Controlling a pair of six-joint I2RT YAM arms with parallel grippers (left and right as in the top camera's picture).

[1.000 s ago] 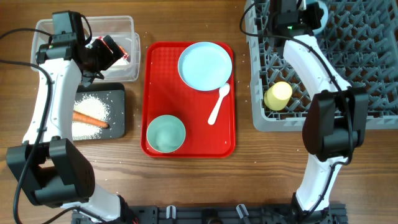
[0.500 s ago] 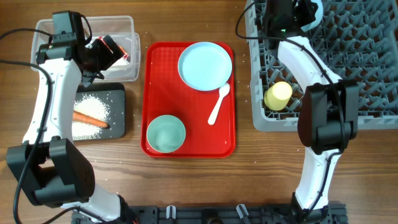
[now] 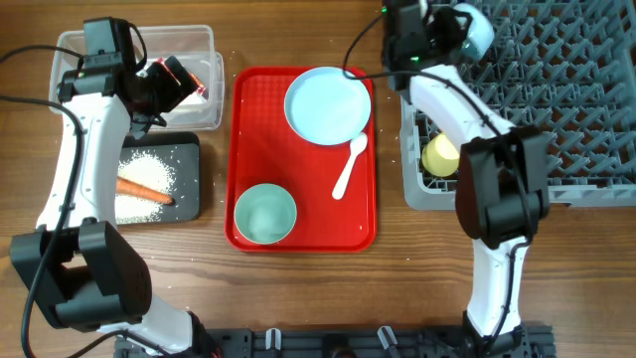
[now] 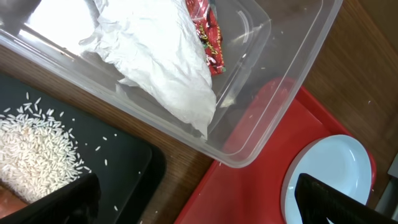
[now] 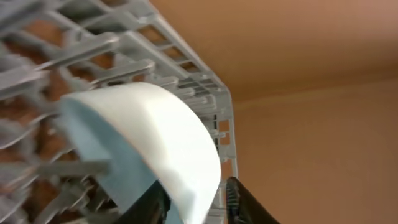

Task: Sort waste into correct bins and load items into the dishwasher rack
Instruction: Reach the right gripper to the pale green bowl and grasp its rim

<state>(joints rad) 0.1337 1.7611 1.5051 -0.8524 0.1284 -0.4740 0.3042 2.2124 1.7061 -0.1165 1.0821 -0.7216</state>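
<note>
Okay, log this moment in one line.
left gripper: open over tub | right gripper: letting go of blue bowl at rack corner | cup: in rack | plate, spoon, green bowl: on red tray

The rack (image 3: 556, 89) runs off the overhead view's top and right edges, and the right arm (image 3: 497, 189) covers part of the yellow cup (image 3: 437, 156). In the blurred right wrist view, the bowl (image 5: 155, 124) runs off the bottom edge.

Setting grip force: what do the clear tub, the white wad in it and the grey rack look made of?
Clear tub: probably thin glossy plastic; it is transparent and the red tray shows through.
Napkin: matte paper or tissue, judging by the soft crumpled folds.
Dishwasher rack: likely moulded plastic; uniform grey matte pegs.
</note>
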